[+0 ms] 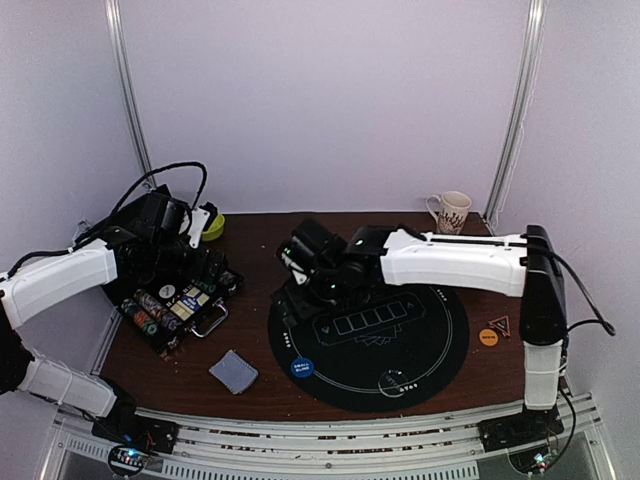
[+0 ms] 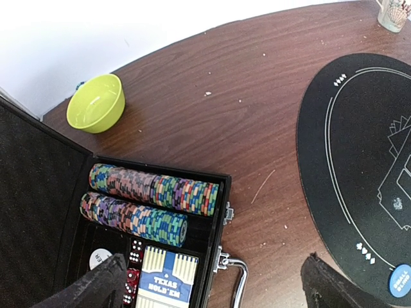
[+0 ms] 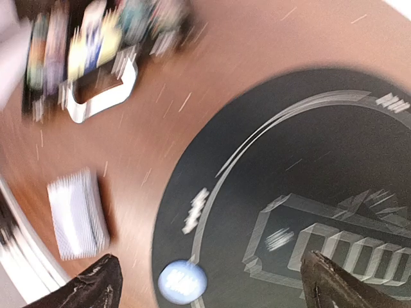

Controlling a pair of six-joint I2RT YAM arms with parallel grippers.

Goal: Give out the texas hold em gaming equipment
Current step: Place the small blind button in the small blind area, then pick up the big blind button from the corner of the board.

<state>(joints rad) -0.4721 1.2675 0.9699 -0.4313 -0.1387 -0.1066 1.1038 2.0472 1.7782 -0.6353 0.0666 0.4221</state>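
An open black case [image 1: 170, 305] at the left holds four rows of striped poker chips [image 2: 154, 188], dice [image 2: 133, 253] and a blue "Texas Hold'em" card box [image 2: 164, 282]. My left gripper [image 2: 209, 292] hangs open and empty over the case's far end, also in the top view [image 1: 185, 262]. A grey-blue-backed card deck [image 1: 233, 371] lies on the wood in front of the case. A blue button disc [image 1: 302, 367] sits on the black round mat's [image 1: 430, 350] left edge, and an orange disc [image 1: 488, 337] lies right of the mat. My right gripper [image 1: 298, 285] is open and empty above the mat's left side; its view is blurred and shows the blue disc [image 3: 183, 282] and the deck [image 3: 77, 212].
A green bowl [image 1: 212, 226] stands behind the case, also in the left wrist view [image 2: 96, 102]. A patterned mug [image 1: 450, 211] stands at the back right. The case's metal handle [image 1: 208, 320] sticks out toward the mat. White walls close in the back and sides.
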